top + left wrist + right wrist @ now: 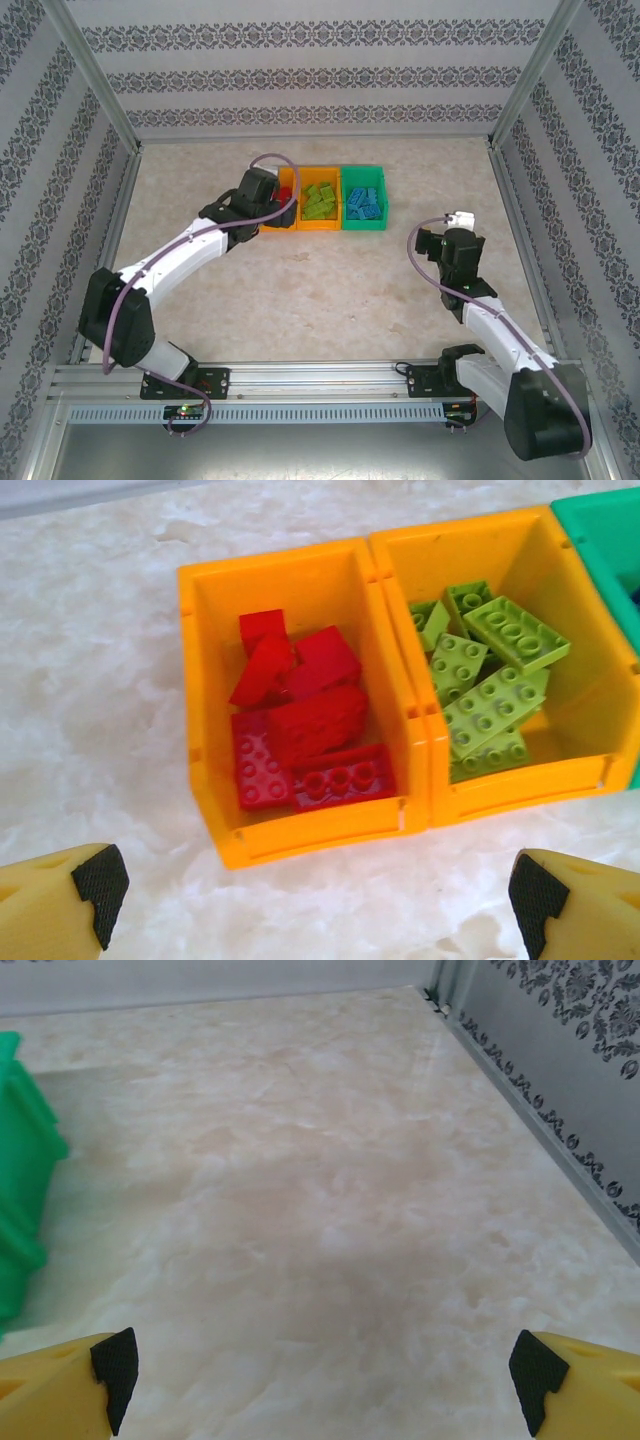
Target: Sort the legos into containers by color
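Pretty much done imo: red legos (305, 730), lime legos (490, 680), blue legos (364, 203) all binned by color. Left gripper (310, 900) and right gripper (325, 1365) wide open, empty.

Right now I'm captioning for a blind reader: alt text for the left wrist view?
Two joined orange bins on a marbled table, one holding red legos, the other green legos. The open left gripper's fingers frame the bottom corners.

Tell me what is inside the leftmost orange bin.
Only red legos show in the leftmost orange bin, piled loosely, some studs up. The pile covers most of the floor, so anything beneath is hidden.
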Controlling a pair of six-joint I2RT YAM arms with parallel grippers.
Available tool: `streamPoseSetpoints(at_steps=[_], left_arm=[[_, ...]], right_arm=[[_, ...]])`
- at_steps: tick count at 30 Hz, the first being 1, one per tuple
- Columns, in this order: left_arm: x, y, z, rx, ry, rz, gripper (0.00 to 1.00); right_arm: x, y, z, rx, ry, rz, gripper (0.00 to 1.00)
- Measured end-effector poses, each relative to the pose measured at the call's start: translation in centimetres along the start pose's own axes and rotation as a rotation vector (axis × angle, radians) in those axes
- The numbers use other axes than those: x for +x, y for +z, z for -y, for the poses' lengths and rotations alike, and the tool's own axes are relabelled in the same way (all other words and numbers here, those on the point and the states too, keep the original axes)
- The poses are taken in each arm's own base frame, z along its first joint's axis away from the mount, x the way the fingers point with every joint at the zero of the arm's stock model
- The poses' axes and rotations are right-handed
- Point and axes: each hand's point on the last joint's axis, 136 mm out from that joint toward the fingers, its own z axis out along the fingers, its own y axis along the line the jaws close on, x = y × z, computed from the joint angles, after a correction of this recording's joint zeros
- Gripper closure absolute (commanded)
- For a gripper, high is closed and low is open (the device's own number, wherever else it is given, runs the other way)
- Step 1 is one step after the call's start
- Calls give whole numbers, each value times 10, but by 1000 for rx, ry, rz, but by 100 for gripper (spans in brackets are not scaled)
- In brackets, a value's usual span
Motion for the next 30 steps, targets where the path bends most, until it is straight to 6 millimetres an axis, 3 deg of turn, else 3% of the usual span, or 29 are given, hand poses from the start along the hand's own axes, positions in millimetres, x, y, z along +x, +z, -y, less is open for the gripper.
streamPoseSetpoints(at_steps=[4,7,12,16,24,30], left_arm=[[14,-8,-17,-20,-1,50,1],[15,-15,-41,-72,-35,86,1],[19,-24,-87,-189,-76,145,1],[33,-22,-107,-249,-47,161,1],[82,-3,-142,-328,3,159,1],[84,33,-147,-286,-11,196,0]], right_arm=[[16,26,-4,11,-23,-35,2],[25,39,-7,13,-38,-52,2],[14,57,-10,6,-36,13,2],[7,60,-17,-38,-38,47,2],[1,63,-25,-102,-34,102,2],[-3,62,-27,-113,-34,118,2]])
